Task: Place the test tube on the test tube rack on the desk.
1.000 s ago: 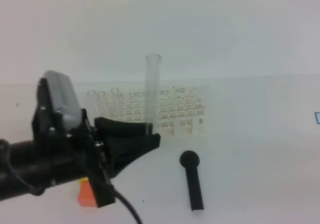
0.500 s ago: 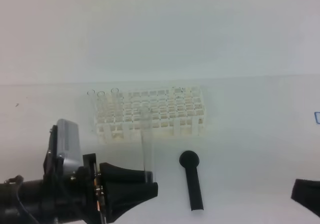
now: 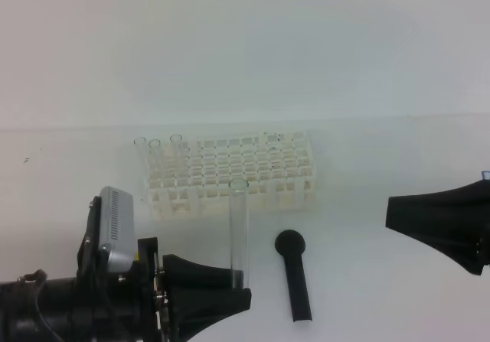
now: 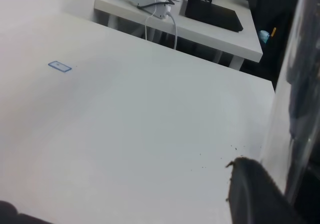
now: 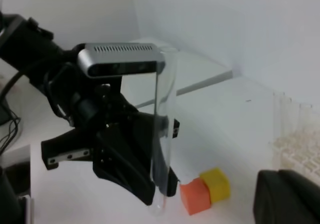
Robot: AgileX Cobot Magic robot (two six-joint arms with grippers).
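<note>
The test tube [image 3: 239,231], thin clear glass, stands upright with its open rim on top, and my left gripper [image 3: 236,287] is shut on its lower end, low in front of the rack. The left wrist view shows the tube [image 4: 295,103] at the right edge beside a black finger [image 4: 255,194]. In the right wrist view the tube [image 5: 165,129] shows in the left arm's jaws. The white lattice test tube rack [image 3: 230,175] stands on the desk [image 3: 367,158] behind the tube. My right gripper [image 3: 390,213] enters from the right, shut and holding nothing.
Three clear tubes [image 3: 155,152] stand in the rack's left end. A black round-headed stick [image 3: 295,277] lies on the desk just right of the held tube. An orange block [image 5: 194,196] and a yellow block [image 5: 216,184] sit by the left arm.
My left gripper has drawn back from the rack toward the front edge with the tube, which now stands upright again. My right gripper has come into view from the right.
</note>
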